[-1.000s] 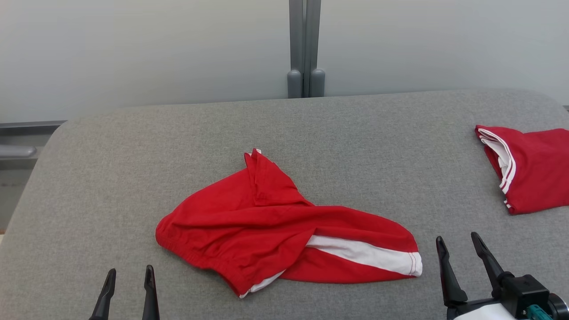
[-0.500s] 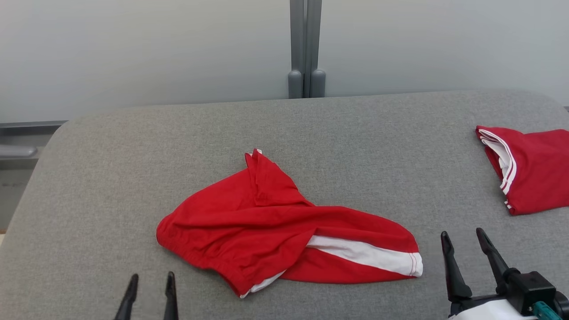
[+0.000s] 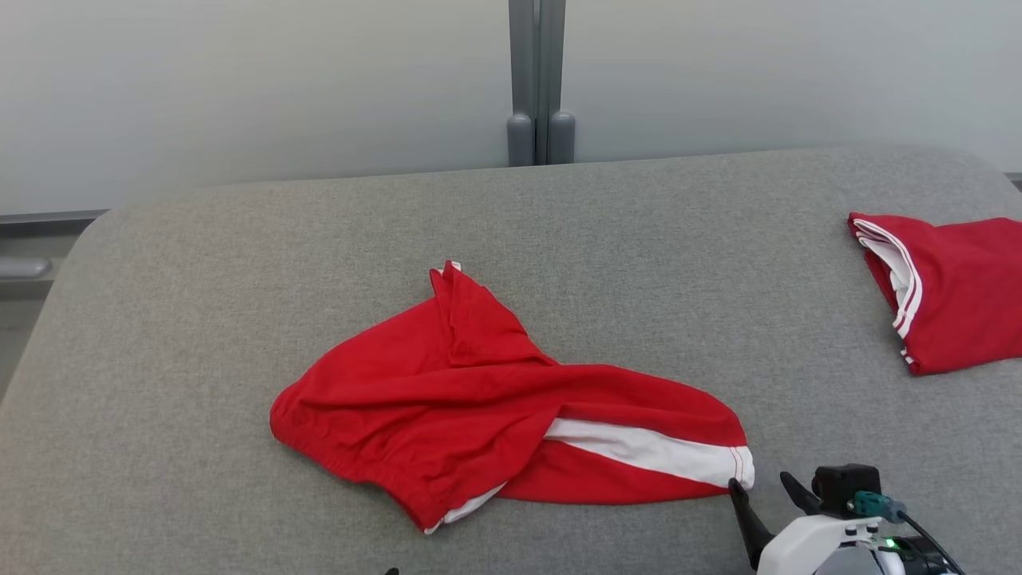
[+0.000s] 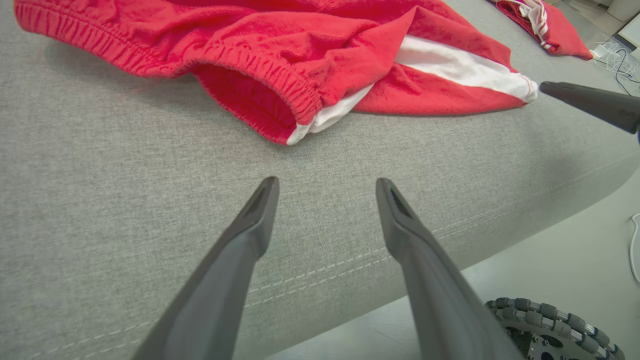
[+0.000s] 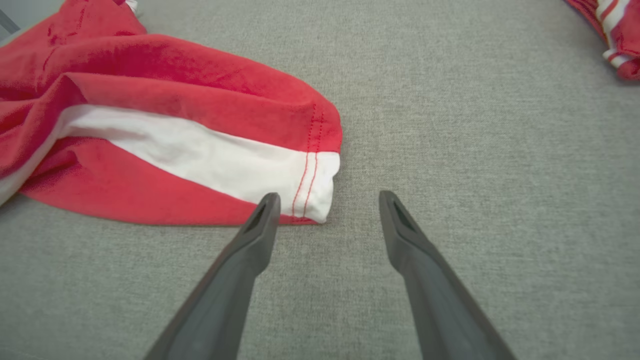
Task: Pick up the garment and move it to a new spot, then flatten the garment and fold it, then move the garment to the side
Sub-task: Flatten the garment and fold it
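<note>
The right gripper (image 5: 327, 200) is spread wide and empty, one finger just beside the white hem corner (image 5: 312, 190) of the red garment (image 3: 479, 415). The left gripper (image 4: 326, 185), also spread and empty, is near the elastic waistband (image 4: 280, 85) but apart from it. The garment lies crumpled in the middle of the grey table (image 3: 200, 279), toward the near edge. It looks light, soft and limp, so it should sag when lifted; hem corner and waistband seem good holds.

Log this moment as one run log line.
garment: crumpled, not yet picked up | left pincer: open, empty | right pincer: open, by garment hem
</note>
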{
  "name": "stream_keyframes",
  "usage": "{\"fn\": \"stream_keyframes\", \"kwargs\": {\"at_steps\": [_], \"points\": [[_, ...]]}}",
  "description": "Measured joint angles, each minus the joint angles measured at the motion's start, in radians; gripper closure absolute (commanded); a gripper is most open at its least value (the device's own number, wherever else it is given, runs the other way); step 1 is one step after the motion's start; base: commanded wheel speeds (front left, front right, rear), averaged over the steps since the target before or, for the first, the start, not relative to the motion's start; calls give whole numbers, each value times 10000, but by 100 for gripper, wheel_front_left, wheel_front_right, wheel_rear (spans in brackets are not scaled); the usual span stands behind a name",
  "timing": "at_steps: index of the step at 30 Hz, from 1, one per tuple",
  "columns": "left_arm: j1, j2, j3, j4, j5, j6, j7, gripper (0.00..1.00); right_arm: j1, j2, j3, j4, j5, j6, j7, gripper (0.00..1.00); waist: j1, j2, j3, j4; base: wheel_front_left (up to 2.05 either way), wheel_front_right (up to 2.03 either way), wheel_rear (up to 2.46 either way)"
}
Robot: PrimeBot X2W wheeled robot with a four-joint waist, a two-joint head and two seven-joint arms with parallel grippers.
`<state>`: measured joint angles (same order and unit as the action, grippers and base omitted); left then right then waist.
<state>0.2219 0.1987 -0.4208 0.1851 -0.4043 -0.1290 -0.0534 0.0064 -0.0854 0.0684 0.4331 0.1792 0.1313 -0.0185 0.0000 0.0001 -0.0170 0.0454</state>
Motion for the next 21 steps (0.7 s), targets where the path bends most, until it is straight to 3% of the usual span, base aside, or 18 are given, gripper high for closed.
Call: {"fn": "stream_keyframes", "kwargs": {"at_steps": [6, 7, 9, 12, 14, 21], "points": [[-706, -21, -173, 556, -148, 0, 33, 0, -610, 121, 360, 573, 148, 4, 349, 0, 0, 0, 156, 67, 0, 0, 0], [-824, -42, -190, 662, -155, 0, 4, 0, -661, 125, 343, 629, 194, 4, 345, 6, 0, 0, 193, 82, 0, 0, 0], [-1033, -100, -249, 878, -171, 0, -27, 0, -737, 151, 286, 771, 221, 2, 345, 29, 0, 0, 240, 123, 0, 0, 0], [-1288, -153, -412, 1212, -174, 0, -142, 0, -773, 184, 255, 920, 192, 2, 284, 35, 0, 0, 320, 165, 0, 0, 0], [-1454, -182, -487, 1373, -217, 0, -207, 0, -857, 203, 265, 986, 190, 2, 242, 48, 0, 0, 373, 162, 0, 0, 0], [-1918, -192, -765, 1873, -360, 2, -493, 0, -1053, 247, 357, 1114, 186, 2, 109, 36, 0, 0, 553, 88, 0, 0, 0]]}}
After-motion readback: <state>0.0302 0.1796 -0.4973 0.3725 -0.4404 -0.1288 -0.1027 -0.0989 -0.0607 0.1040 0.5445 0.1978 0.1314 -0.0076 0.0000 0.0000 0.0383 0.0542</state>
